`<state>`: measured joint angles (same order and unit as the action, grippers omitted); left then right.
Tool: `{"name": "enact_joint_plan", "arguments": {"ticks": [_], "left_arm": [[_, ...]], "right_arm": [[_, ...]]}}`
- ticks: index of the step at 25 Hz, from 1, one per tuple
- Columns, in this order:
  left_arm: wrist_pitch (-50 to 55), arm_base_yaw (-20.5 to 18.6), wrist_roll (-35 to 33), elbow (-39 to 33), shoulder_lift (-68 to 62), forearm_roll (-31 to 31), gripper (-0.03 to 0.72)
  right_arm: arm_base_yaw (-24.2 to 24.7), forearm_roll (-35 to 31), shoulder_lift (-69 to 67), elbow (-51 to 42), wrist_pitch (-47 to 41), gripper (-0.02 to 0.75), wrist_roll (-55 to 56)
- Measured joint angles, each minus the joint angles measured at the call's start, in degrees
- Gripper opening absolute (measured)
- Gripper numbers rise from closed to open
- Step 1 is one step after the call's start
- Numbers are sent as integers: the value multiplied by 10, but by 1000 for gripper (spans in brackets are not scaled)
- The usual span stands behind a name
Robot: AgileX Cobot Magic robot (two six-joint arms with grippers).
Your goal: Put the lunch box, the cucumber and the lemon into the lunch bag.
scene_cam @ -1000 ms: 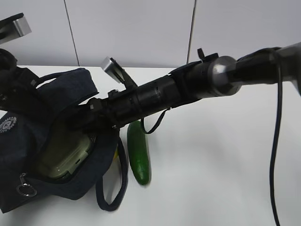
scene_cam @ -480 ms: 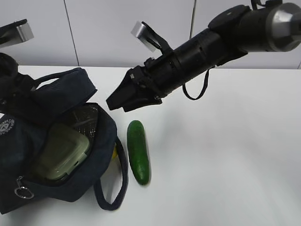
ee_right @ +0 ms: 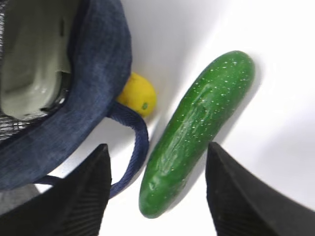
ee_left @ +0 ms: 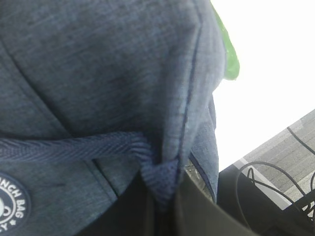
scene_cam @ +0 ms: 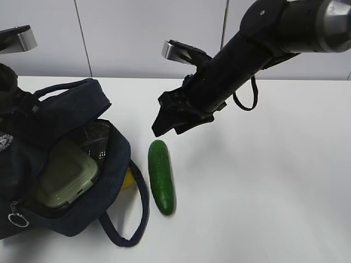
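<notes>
The box (scene_cam: 66,175) already sits inside the open bag (scene_cam: 33,137) at the left of the table (scene_cam: 263,181). 2 items remain outside: the cucumber (scene_cam: 162,176) lies on the table just right of the bag, long axis running near to far, and the lemon (ee_right: 138,94) is tucked between the cucumber and the bag wall, largely hidden behind the bag's loop handle (scene_cam: 137,213).

The right gripper (scene_cam: 173,121) hangs above the far end of the cucumber with its jaws spread wide and nothing between them. The left gripper (ee_left: 160,196) is clamped shut on a fold of bag fabric where the strap joins, holding the mouth up.

Risks, as I judge them:
- The cucumber is smooth and round; a grasp off its midline could roll it toward the lemon or squirt it out of the jaws.
- A finger coming down on the bag side may snag the handle or nudge the lemon further under the bag.
- If the left grip slips, the mouth could sag over the box and block entry.
</notes>
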<state>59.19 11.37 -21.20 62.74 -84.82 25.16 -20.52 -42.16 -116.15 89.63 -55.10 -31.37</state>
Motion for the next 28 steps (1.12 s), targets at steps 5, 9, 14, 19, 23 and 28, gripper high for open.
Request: {"name": "enact_joint_plan", "arguments": {"ticks": [5, 9, 14, 19, 23, 28], "left_arm": [[-1, 0, 0, 0, 0, 0, -8], [-1, 0, 0, 0, 0, 0, -8], [-1, 0, 0, 0, 0, 0, -8], [-1, 0, 0, 0, 0, -1, -8], [-1, 0, 0, 0, 0, -1, -8], [-1, 0, 0, 0, 0, -1, -8]], "right_arm": [[-44, 125, 0, 0, 62, 456, 85], [-64, 174, 0, 0, 88, 456, 137], [-71, 181, -20, 0, 91, 456, 162], [-78, 182, -54, 0, 100, 456, 180], [-79, 182, -70, 0, 122, 456, 196], [-79, 174, -92, 0, 141, 456, 205]]}}
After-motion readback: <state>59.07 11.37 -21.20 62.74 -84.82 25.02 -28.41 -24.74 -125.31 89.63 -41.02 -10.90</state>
